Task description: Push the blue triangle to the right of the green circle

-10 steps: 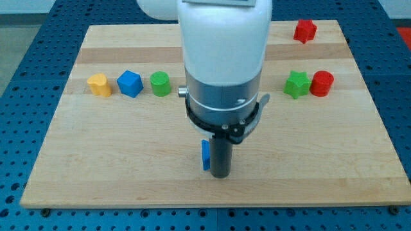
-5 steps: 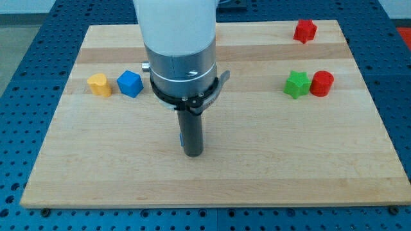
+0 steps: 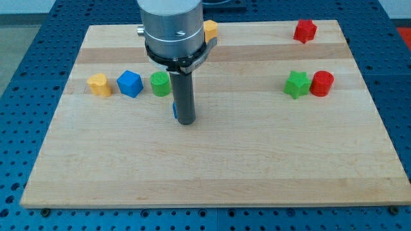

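Pressing against the mostly hidden blue triangular block, my tip sat just right of it, apparently herding it beside the green circular block; no claw was fitted.

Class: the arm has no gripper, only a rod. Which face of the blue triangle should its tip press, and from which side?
The blue triangle, mostly hidden behind the rod, sits just below-right of the green circle. Probably press its lower face, coming from the view's bottom, nudging it up level. My tip now touches its right side.
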Available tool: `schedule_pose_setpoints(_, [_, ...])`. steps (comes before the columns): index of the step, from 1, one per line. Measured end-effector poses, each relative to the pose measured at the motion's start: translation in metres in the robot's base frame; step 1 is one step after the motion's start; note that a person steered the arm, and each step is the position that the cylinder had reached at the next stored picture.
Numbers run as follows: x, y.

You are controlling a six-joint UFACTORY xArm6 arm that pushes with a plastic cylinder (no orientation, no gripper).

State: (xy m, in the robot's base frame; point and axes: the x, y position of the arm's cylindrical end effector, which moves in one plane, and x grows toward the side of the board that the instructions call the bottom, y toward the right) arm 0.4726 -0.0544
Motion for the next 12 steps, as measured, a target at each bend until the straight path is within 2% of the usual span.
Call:
schedule_pose_setpoints(3, [-0.004, -0.016])
schedule_pose_setpoints(4, [-0.018, -0.015])
schedule_pose_setpoints(12, [-0.062, 0.031])
